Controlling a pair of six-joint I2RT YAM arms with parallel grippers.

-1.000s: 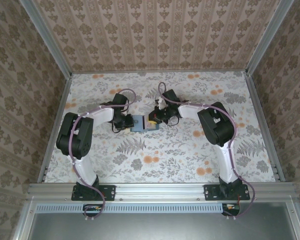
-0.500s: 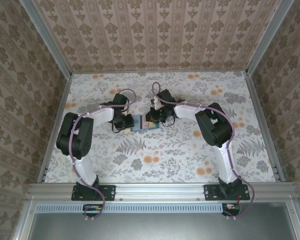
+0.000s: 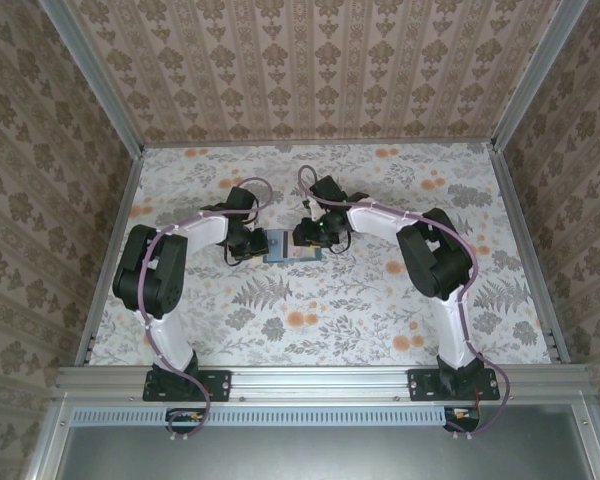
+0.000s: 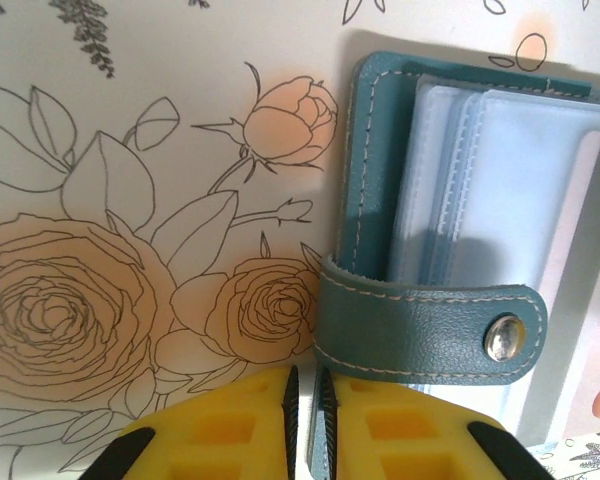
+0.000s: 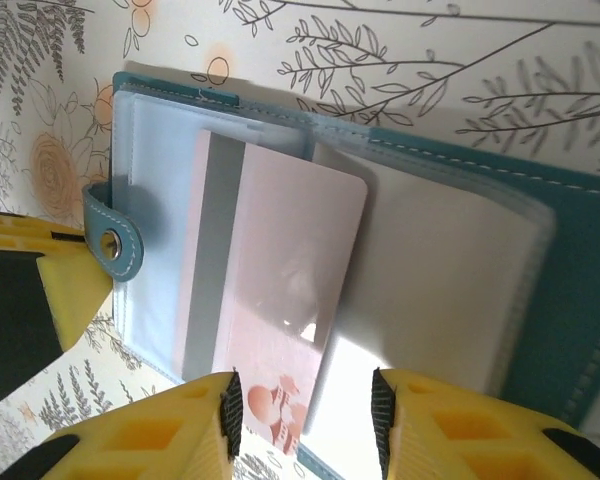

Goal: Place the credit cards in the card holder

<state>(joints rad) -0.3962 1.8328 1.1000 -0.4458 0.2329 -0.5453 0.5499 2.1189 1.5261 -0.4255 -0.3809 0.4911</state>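
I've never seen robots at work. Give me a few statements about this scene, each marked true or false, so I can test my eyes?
1. The card holder lies open on the table. True.
2. The card lying on it is bright green. False: it is pale and pinkish, with a grey stripe.
3. The left end effector and the right end effector work at opposite ends of the table. False: both meet at the card holder, mid-table.
4. The card holder's strap carries a metal snap. True.
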